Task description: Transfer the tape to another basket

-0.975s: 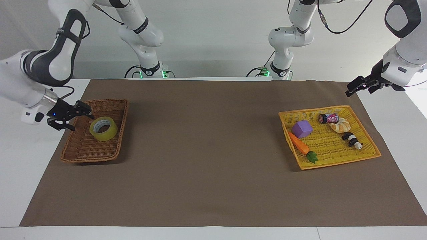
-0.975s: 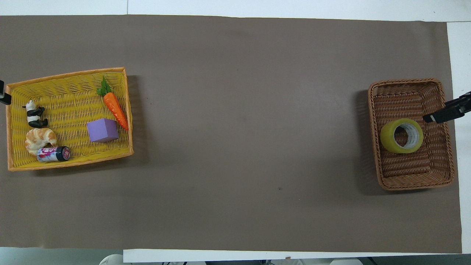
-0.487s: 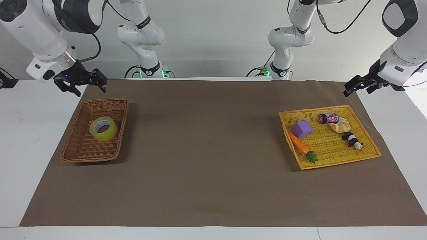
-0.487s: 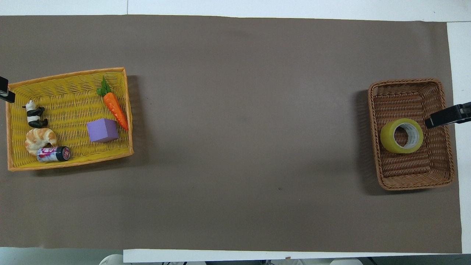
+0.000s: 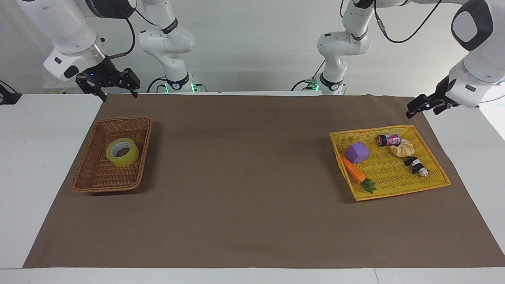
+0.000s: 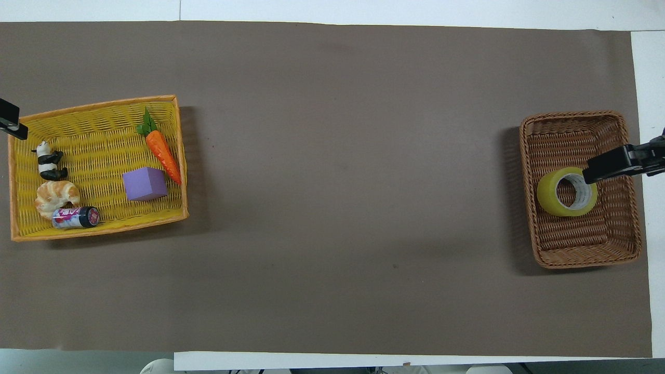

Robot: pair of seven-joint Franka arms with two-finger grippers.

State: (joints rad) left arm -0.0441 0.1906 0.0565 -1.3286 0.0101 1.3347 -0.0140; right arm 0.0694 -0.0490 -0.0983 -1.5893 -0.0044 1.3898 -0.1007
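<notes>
The yellow tape (image 5: 122, 152) (image 6: 567, 191) lies flat in the brown wicker basket (image 5: 84, 165) (image 6: 571, 140) at the right arm's end of the table. My right gripper (image 5: 118, 94) hangs open and empty, high over the basket. In the overhead view one of its fingers (image 6: 605, 167) crosses the basket's rim beside the tape. My left gripper (image 5: 421, 112) hovers open and empty by the yellow tray's outer end, holding nothing.
The yellow tray at the left arm's end holds a purple cube (image 5: 357, 152), a toy carrot (image 5: 355, 172), a small can (image 5: 388, 139), a croissant (image 5: 402, 148) and a panda figure (image 5: 416, 165). A brown mat (image 5: 244, 177) covers the table between tray and basket.
My right gripper has risen from above the basket and moved toward the table's middle, still open. The tape stayed put. The left gripper shifted only slightly.
</notes>
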